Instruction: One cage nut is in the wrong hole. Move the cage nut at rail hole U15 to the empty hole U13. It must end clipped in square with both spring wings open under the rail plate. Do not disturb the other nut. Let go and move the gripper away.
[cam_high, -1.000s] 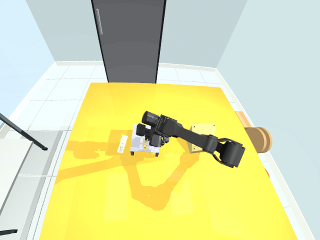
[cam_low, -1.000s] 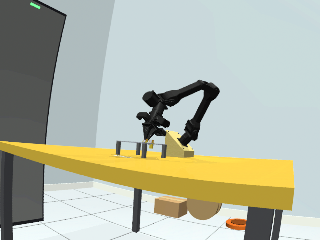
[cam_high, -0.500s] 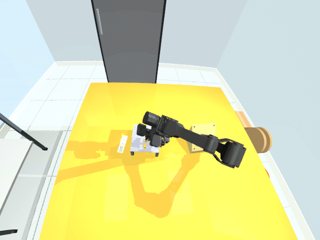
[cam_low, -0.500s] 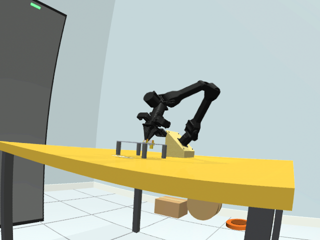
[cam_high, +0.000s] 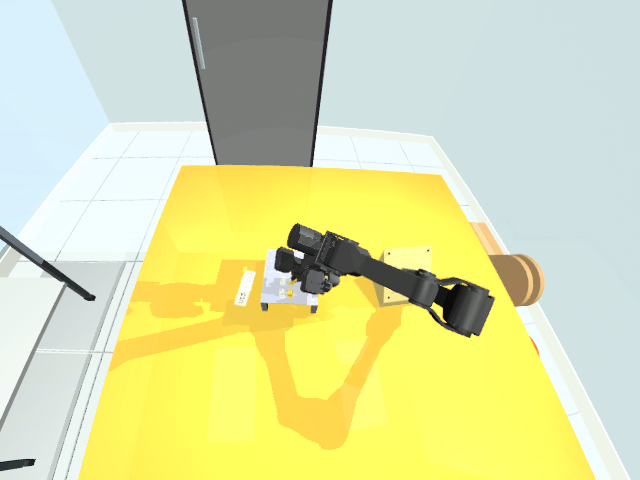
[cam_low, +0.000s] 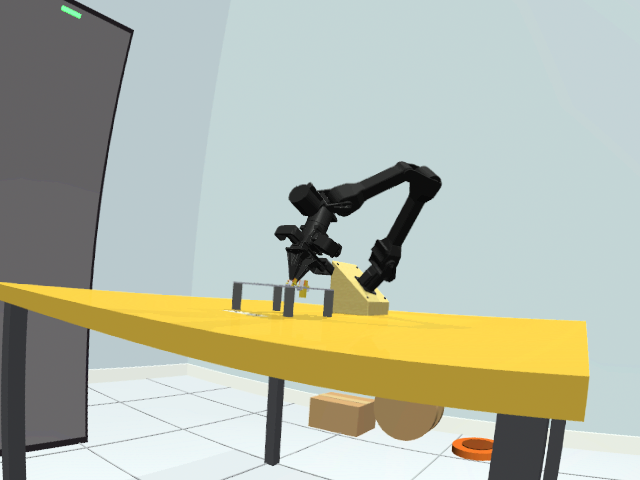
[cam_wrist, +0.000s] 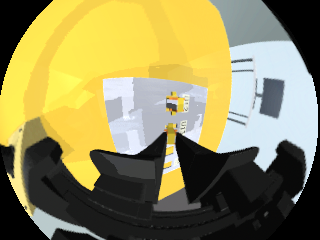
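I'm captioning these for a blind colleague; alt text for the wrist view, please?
The black claw pinches a small yellow cage nut at a pale rail plate. Another yellow nut sits farther along, beside a "U12" label.

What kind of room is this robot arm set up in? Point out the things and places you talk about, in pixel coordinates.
Possibly a workshop or lab: a yellow table (cam_high: 320, 439) (cam_low: 361, 335), a tall dark door or cabinet (cam_high: 266, 87) (cam_low: 51, 206), and a cardboard box (cam_low: 336, 414) on the tiled floor.
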